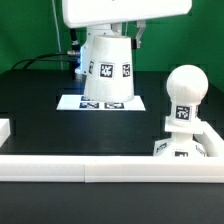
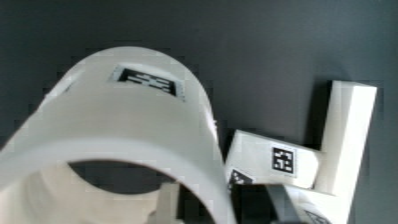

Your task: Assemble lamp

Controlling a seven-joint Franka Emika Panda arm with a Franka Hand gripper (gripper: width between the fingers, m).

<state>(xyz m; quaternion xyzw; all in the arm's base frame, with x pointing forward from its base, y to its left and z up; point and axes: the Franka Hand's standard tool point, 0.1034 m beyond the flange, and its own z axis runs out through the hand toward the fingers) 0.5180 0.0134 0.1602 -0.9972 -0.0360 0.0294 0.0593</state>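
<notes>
The white tapered shade (image 1: 107,68) hangs under my gripper (image 1: 110,38) at the back middle, wide end down, over the marker board (image 1: 75,103). I cannot tell if it touches the board. In the wrist view the shade (image 2: 134,110) fills the lower left of the picture, and my gripper (image 2: 228,205) is shut on its wall near the rim. The ball-headed bulb (image 1: 183,95) stands upright on the square base block (image 1: 180,147) at the exterior view's front right, well apart from the shade.
The long white rail (image 1: 100,168) runs along the front edge, with a short arm (image 1: 5,130) at the exterior view's right. In the wrist view the bulb's base block (image 2: 276,160) and the rail (image 2: 347,125) lie beside the shade. Cables run at the back left.
</notes>
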